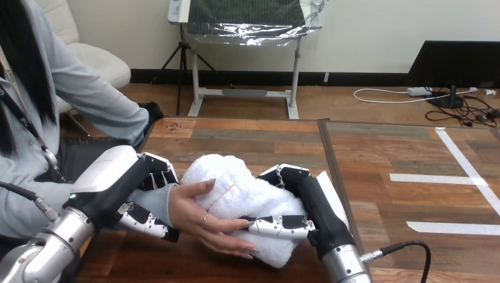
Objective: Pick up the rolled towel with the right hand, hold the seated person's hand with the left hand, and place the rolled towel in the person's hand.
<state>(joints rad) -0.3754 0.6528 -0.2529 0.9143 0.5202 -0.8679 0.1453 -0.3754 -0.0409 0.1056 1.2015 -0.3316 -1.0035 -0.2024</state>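
Right hand (303,197), five o'clock, clutches the rolled towel (259,191) against the person's hand (194,213); left hand (141,177) fingers encircle the person's wrist (154,201).

rolled towel (253,197): its near-left part is covered by the person's hand (203,215); underside out of sight.
right hand (312,200): fingers (288,173) partly hidden behind the rolled towel; forearm cut by the bottom edge.
left hand (127,183): palm hidden against the person's wrist (154,200); forearm cut at the lower-left corner.
bench (236,135): near edge out of frame.
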